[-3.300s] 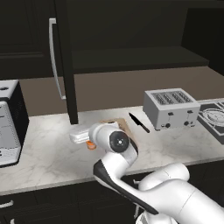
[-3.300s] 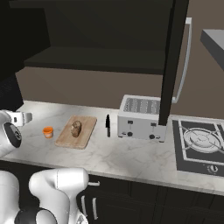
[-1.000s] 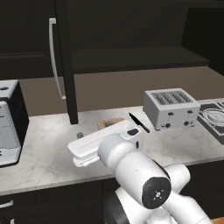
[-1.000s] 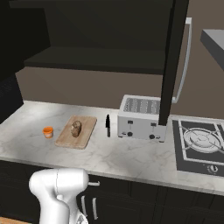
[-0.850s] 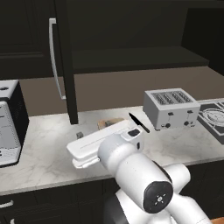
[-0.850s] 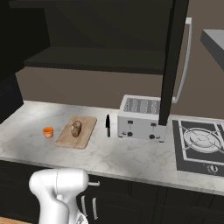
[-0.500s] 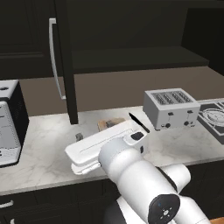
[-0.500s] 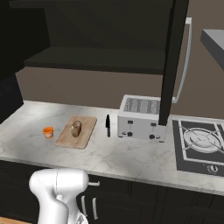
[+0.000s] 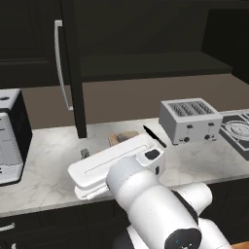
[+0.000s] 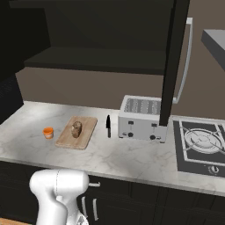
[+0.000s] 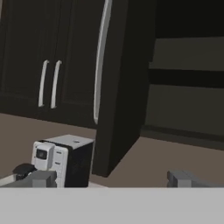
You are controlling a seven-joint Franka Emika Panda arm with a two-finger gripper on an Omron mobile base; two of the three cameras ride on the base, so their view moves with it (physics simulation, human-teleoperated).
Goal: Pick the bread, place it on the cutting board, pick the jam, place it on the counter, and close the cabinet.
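The bread (image 10: 76, 128) lies on the cutting board (image 10: 86, 132), and the orange jam (image 10: 48, 132) stands on the counter (image 10: 127, 158) just left of the board. The cabinet (image 10: 173, 61) door hangs open, edge-on, with its silver handle (image 10: 186, 57). My gripper (image 11: 111, 179) is open and holds nothing. Its fingertips (image 11: 41, 178) sit wide apart and point at the open door's edge (image 11: 122, 87). In the left base view the gripper (image 9: 115, 148) hovers over the counter's front, covering most of the board (image 9: 124, 137).
A silver toaster (image 10: 141, 117) stands right of a black knife (image 10: 108, 126). A stove (image 10: 202, 140) is at the far right. A coffee machine (image 9: 9, 136) sits at the counter's left end. Closed dark cabinets (image 11: 48, 83) lie left of the open door.
The hand has sunk a little and drifted left in the left base view, and the arm's white body fills more of the foreground. Bread, jam and door have not moved.
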